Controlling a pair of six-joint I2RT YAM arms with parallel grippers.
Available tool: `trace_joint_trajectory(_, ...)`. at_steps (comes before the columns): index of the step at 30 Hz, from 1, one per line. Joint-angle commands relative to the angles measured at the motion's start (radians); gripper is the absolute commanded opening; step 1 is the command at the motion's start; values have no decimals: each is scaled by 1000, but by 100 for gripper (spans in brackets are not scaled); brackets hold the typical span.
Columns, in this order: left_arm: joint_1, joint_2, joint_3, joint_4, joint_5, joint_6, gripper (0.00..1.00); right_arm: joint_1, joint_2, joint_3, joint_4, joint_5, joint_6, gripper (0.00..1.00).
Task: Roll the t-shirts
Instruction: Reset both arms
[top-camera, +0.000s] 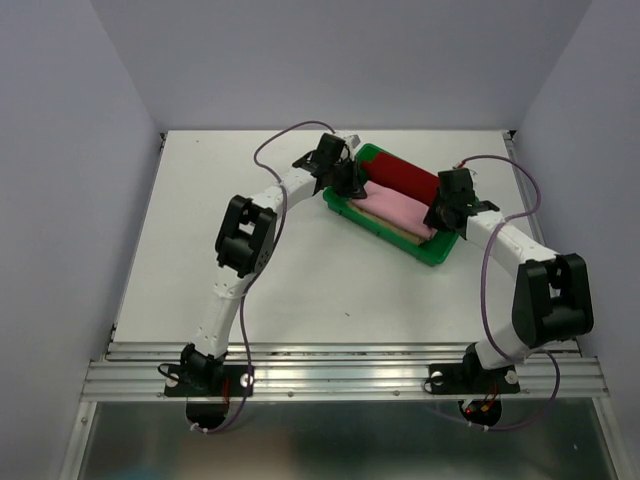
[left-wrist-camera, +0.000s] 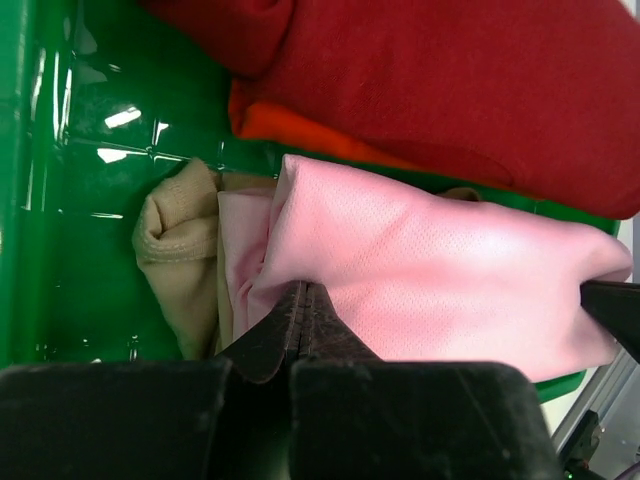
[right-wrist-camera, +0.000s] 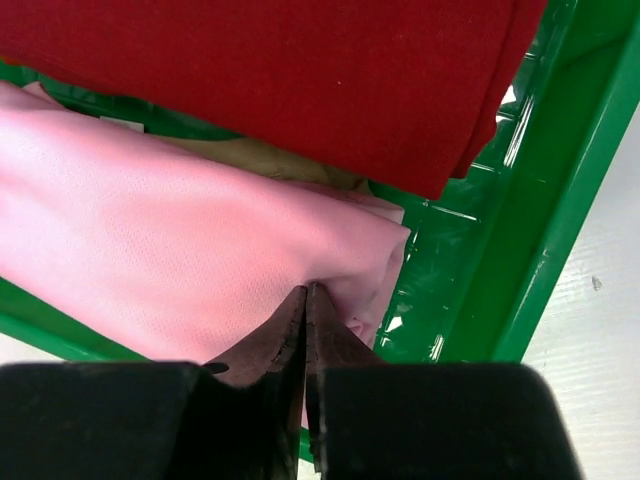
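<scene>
Two grippers sit at opposite ends of a green tray (top-camera: 437, 256), which lies slantwise on the far right part of the white table (top-camera: 300, 290). All the t-shirts are inside that tray. A dark red t-shirt (top-camera: 405, 178) lies rolled along the far side, and a pink t-shirt (top-camera: 395, 208) lies rolled along the near side, just beside it and running the same way. A beige t-shirt (left-wrist-camera: 170, 240) is tucked under the pink one, with a strip showing along the near side and its bunched end poking out at the left end of the tray. The left gripper (left-wrist-camera: 303, 295) is down at that left end, its fingers pressed tight together with the tips nipping a fold at the edge of the pink t-shirt. The right gripper (right-wrist-camera: 305, 295) is at the opposite end, close to the tray's end wall. Its fingers are also squeezed together on the end of the pink roll, where the cloth puckers around the tips. From above, the pink roll stretches between the two grippers, resting in the tray with a narrow gap between it and the red one
</scene>
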Motion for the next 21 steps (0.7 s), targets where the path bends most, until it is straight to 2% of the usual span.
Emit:
trace_joint_trajectory(1,5,-67,35,-14,-9,33,0,-6,-54,35,28,-20,-23,11)
trace_joint_trajectory(2,5,-83,43,-25,-18,38,0,-6,-90,47,20,-17,-26,15)
trace_joint_trajectory(3,5,-93,58,-29,-23,44,0,-6,-105,61,-3,-6,-33,30)
trace_joint_trajectory(4,3,-105,64,-32,-26,46,0,-6,-122,92,-15,0,-37,38)
trace_joint_trajectory(5,5,-132,70,-37,-31,47,0,-6,-155,104,-35,11,-40,55)
trace_joint_trajectory(7,3,-159,96,-43,-35,52,1,-6,-191,138,-55,25,-47,70)
trace_joint_trajectory(8,5,-188,103,-49,-38,53,5,-6,-223,147,-75,44,-49,81)
trace_joint_trajectory(9,5,-205,110,-52,-40,56,15,-6,-237,156,-89,61,-47,85)
trace_joint_trajectory(10,5,-223,110,-55,-45,60,20,-6,-252,165,-101,78,-46,89)
trace_joint_trajectory(11,5,-261,110,-62,-57,69,25,-6,-268,182,-129,131,-44,98)
trace_joint_trajectory(15,3,-373,75,-91,-87,104,48,-6,-335,201,-210,325,-14,100)
trace_joint_trajectory(17,3,-467,32,-79,-118,121,52,-6,-374,196,-239,385,-12,100)
trace_joint_trajectory(21,11,-633,-125,-65,-221,167,53,-6,-424,179,-334,512,8,100)
